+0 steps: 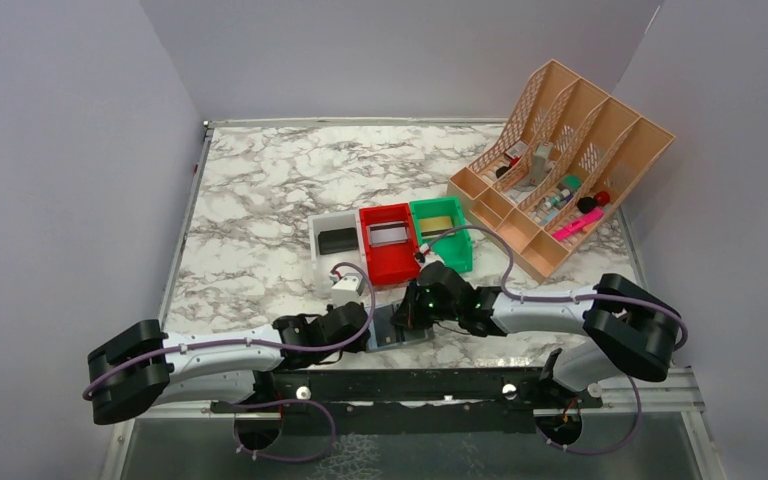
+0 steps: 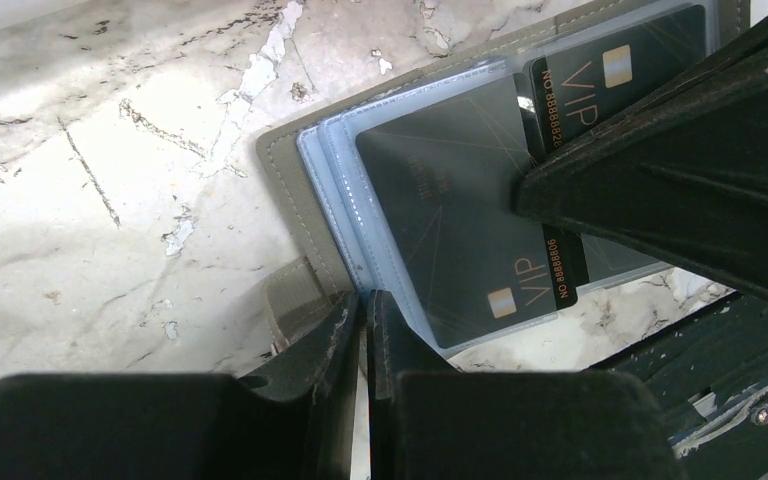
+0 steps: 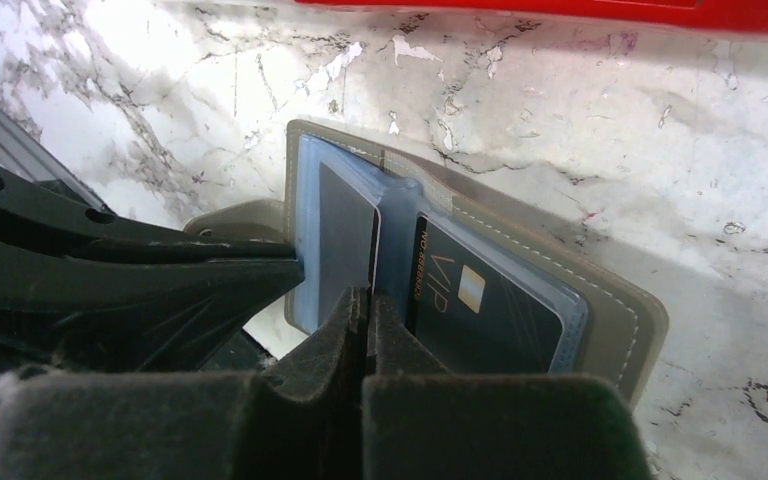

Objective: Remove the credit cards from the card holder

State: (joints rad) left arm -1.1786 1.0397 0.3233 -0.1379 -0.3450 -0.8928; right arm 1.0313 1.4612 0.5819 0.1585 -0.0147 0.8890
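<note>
black credit cards (image 2: pixel 450 220), "VIP", "NO 8888806"

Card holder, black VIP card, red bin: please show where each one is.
card holder (image 3: pixel 615 300), right wrist view, grey cover's right edge
black VIP card (image 2: pixel 455 205), left wrist view, card's middle
red bin (image 1: pixel 393 267), top external view, near wall

Marble-look worktop (image 1: pixel 260 200), white w/ grey veins, pale walls (image 1: pixel 60 150) on 3 sides. Mid-worktop: 3 open bins in a row, side by side & touching: white bin (image 1: pixel 332 220) on the left, red bin (image 1: pixel 392 268) centre, green bin (image 1: pixel 457 258) on the right. Red bin's edge also runs along top of right wrist view. Far right: tan file organizer (image 1: pixel 600 130) w/ mesh dividers, lying angled, several compartments w/ small bits inside. Pink item (image 1: pixel 575 228) in a near compartment; the rest too small to ID. Black rail (image 1: pixel 410 385) along near edge.
</note>
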